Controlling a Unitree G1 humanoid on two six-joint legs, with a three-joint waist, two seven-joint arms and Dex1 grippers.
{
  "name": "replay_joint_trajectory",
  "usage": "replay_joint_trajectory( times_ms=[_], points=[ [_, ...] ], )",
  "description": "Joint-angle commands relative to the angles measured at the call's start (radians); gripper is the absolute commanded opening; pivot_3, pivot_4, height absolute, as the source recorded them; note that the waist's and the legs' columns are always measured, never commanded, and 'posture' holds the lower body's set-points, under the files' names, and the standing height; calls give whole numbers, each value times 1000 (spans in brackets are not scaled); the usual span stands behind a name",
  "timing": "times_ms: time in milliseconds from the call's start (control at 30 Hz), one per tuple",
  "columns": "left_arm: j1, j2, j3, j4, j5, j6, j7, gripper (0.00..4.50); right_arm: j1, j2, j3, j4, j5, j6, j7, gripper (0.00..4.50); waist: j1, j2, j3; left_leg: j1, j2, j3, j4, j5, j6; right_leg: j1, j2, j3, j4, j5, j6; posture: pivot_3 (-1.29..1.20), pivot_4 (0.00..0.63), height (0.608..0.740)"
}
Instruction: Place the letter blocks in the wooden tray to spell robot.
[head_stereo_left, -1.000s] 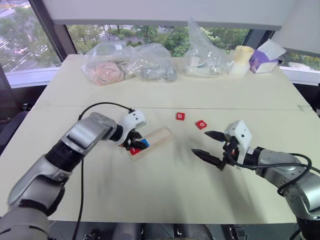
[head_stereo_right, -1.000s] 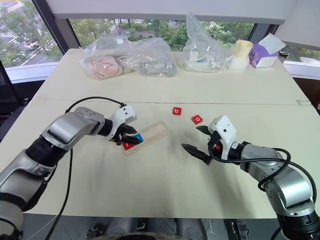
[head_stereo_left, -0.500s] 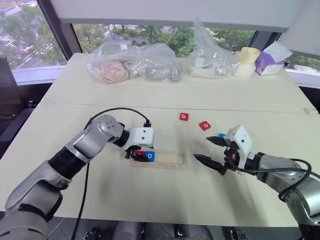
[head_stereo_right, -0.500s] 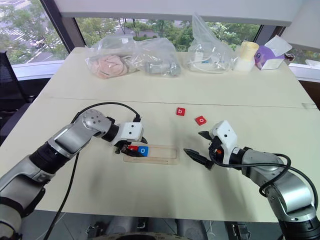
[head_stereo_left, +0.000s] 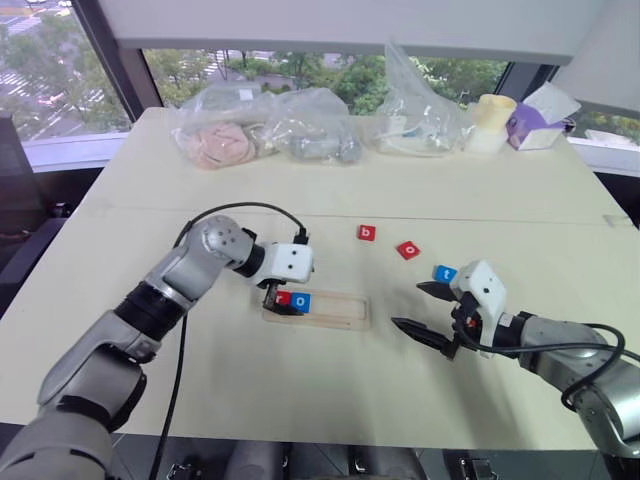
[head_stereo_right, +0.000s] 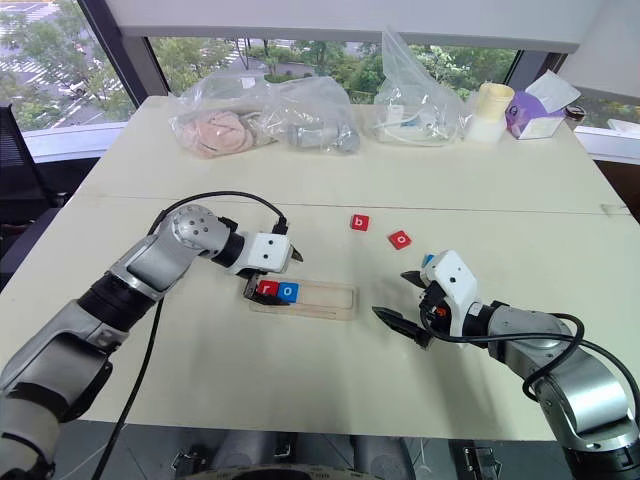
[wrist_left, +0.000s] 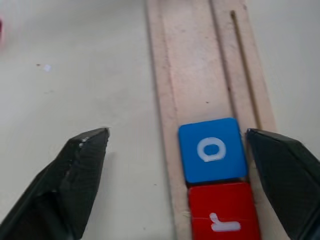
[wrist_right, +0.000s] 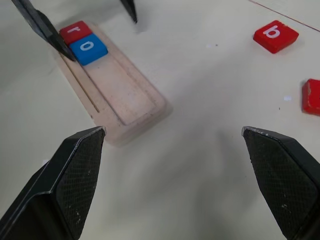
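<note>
Two letter blocks, a red r (head_stereo_left: 283, 298) and a blue o (head_stereo_left: 302, 300), are seen in the left eye view at the 9 o'clock end of the wooden tray (head_stereo_left: 340, 312); the left gripper (head_stereo_left: 277, 297) is spread over them. A red b (head_stereo_left: 367, 233) and red o (head_stereo_left: 407, 250) lie loose at 1 o'clock of the tray, a blue t (head_stereo_left: 445, 274) at 3 o'clock, beside the spread right gripper (head_stereo_left: 427, 308).

From the left wrist, the fingers (wrist_left: 82, 167) are seen apart, straddling the tray, nothing pinched.

From the right wrist, wide-open fingers (wrist_right: 75, 170) are seen above the table (wrist_right: 200, 165).
</note>
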Motion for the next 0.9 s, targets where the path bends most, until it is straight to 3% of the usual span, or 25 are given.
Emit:
replay_joint_trajectory(
  times_ms=[33, 200, 267, 333, 400, 567, 700, 900],
  points=[
    [-21, 10, 112, -84, -143, 179, -76, 4460, -13, 5, -3, 3, -8, -25, 7, 4500, -2, 0, 0, 0, 0, 0, 0, 0, 0, 0, 1, 0, 0, 0, 0, 0, 150, 739],
    [-79, 66, 282, -105, -336, 438, -134, 4460, -33, 32, -15, 27, 17, -15, 8, 4500, -5, 0, 1, 0, 1, 0, 0, 0, 0, 0, 4, 0, 1, 0, 0, 0, 150, 739],
    [-58, 98, 392, -92, -381, 470, -83, 4460, -53, 53, -52, 24, 54, 5, -8, 4500, -12, 0, 0, 0, 1, -1, 0, 0, 0, 0, 5, 0, 1, 0, 0, 0, 150, 739],
    [12, 106, 546, -129, -426, 448, 12, 4460, -92, 79, -86, 20, 111, 32, -26, 4500, -26, 1, 1, 1, 1, -1, 0, 0, 0, 0, 5, 0, 1, 0, 1, 0, 150, 739],
    [131, 173, 603, -231, -426, 506, 58, 4460, -166, 99, -84, 31, 145, 59, -45, 4500, -38, 1, 1, 1, 2, 0, -1, 0, 0, -1, 3, 1, 1, 2, 3, 0, 150, 739],
    [282, 88, 731, -380, -461, 694, 356, 4460, -417, 114, 100, 224, -9, 30, -48, 4500, -23, -2, 3, 3, 2, -1, 0, 1, -1, 0, 1, 1, 3, 2, 3, 0, 150, 739],
    [413, 69, 735, -559, -424, 542, 419, 4460, -614, 141, 262, 455, -133, -13, 21, 4500, -24, -3, 4, 2, 0, 0, 0, 2, -2, 0, -2, 0, 2, 3, 0, 0, 150, 739],
    [485, 135, 810, -712, -613, 677, 387, 4460, -863, 210, 354, 854, -247, -92, 128, 4500, -28, -2, 5, 0, 0, 1, -4, 2, -2, -3, -3, 1, 0, 4, -2, 0, 150, 739]
  ],
)
